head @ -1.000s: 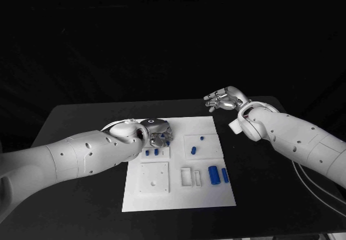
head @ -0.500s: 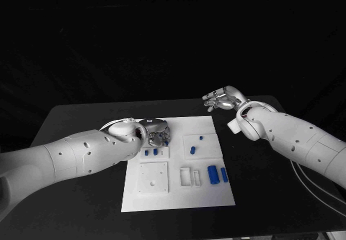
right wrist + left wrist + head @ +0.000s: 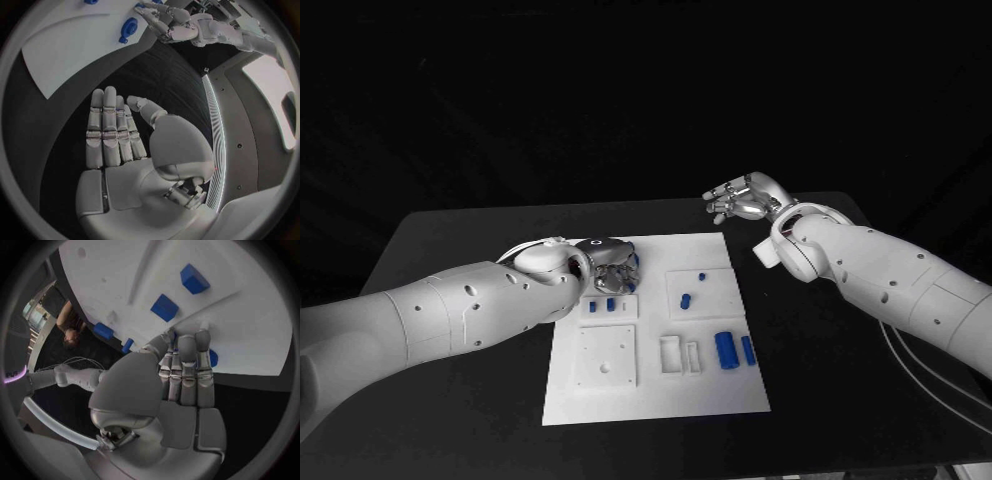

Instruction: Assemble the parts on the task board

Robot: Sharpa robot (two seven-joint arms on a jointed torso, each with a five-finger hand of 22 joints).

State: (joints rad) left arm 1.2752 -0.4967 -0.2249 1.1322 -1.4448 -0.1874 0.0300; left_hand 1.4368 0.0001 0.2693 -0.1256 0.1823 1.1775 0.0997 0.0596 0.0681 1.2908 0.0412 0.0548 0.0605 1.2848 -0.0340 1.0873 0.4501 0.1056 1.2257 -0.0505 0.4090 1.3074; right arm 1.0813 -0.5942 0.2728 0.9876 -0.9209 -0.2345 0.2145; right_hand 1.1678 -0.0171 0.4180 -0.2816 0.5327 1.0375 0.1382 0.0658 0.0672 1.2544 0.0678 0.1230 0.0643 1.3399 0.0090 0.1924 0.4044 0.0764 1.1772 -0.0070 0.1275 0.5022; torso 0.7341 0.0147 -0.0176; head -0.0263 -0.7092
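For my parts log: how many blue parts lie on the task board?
6 parts: two beside the left hand, two mid-board, two near the right edge; the hand may hide more.

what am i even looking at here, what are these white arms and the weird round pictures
It is a robot with two white arms, each ending in a silver hand. One picture looks down from its head; the round ones come from cameras at each wrist. On the black table lies a white task board with small blue parts. The left hand reaches down at the board's far left corner, fingertips among blue parts; whether it grips one I cannot tell. The right hand hovers off the board, open and holding nothing.
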